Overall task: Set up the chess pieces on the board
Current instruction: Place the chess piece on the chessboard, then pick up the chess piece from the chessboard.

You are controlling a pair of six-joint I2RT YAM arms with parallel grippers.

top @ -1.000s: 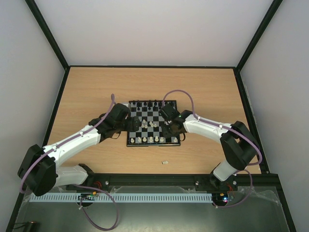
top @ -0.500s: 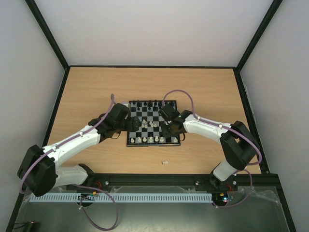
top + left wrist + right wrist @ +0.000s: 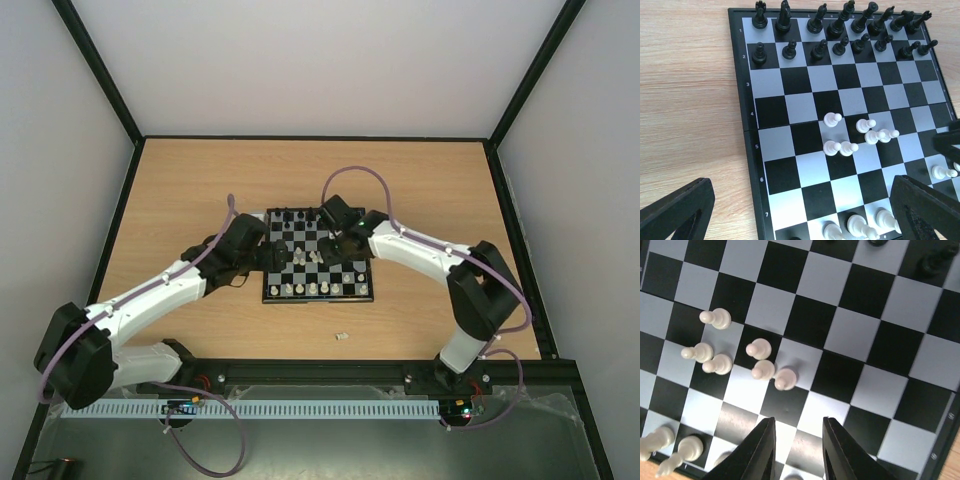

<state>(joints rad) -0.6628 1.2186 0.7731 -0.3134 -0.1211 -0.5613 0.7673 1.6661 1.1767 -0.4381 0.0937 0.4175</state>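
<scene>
Since a second ago the right gripper (image 3: 342, 240) has swung from the near right part of the board (image 3: 300, 272) toward its far half, and its fingers (image 3: 760, 450), then closed, now stand a little apart with squares and the top of a piece showing in the gap. The left gripper (image 3: 278, 258) has not moved: it hovers at the board's left edge with its fingers (image 3: 680, 210) spread wide and nothing between them. The board lies flat at the middle of the wooden table (image 3: 200, 180), its sides roughly square with the table's edges. The black pieces (image 3: 300, 215) fill two rows along the far side, and a row of white pieces (image 3: 312, 289) lines the near side, so the two camps face each other along the near-to-far axis. A loose cluster of white pawns (image 3: 315, 256) sits out of line around the board's centre. In the left wrist view this cluster (image 3: 840, 148) spreads over a few central squares, some pawns touching, and they appear to stand upright, as do the black rows (image 3: 840, 45). From the right wrist the cluster's nearest pawns (image 3: 765, 370) stand just beyond the fingertips, outside the gap. One small pale piece (image 3: 341, 337) lies on the table off the board, toward the near edge; it is too small to tell which way it points.
</scene>
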